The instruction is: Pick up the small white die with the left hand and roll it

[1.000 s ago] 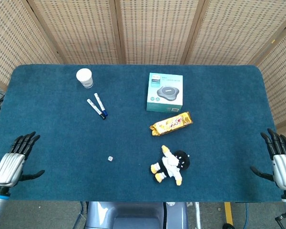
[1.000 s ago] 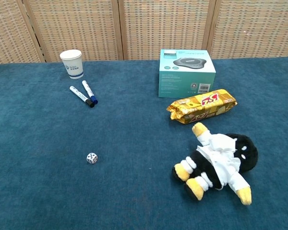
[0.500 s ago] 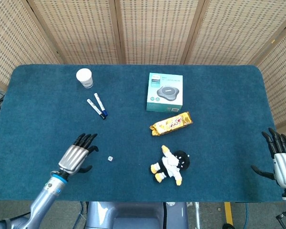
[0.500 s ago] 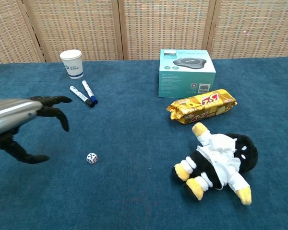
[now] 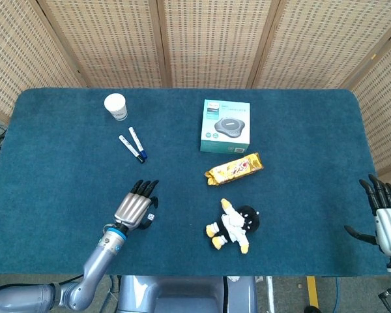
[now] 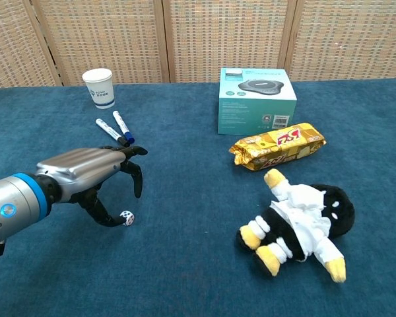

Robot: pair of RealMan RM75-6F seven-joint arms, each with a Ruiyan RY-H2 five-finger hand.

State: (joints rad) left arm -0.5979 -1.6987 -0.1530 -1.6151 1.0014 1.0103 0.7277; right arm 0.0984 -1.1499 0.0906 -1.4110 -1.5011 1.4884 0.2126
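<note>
We see the small white die (image 6: 126,218) lying on the blue tabletop (image 6: 185,264), lower left of centre in the chest view. Our left robot hand (image 6: 96,175) arches just over it, fingers spread, thumb tip beside the die, nothing grasped. Our right robot hand (image 5: 386,218) rests open at the head view's lower right edge.

Small white die (image 6: 126,218), black pips, sat flat on the blue tabletop (image 6: 185,264) toward the near left area. One face with several pips faced the chest camera. In the head view the die (image 5: 151,216) showed as a small white cube, pips visible. Left hand (image 6: 96,173) arched directly over it, fingers spread and curved down, thumb tip just beside the die's left edge; contact could not be confirmed. Die not lifted.
</note>
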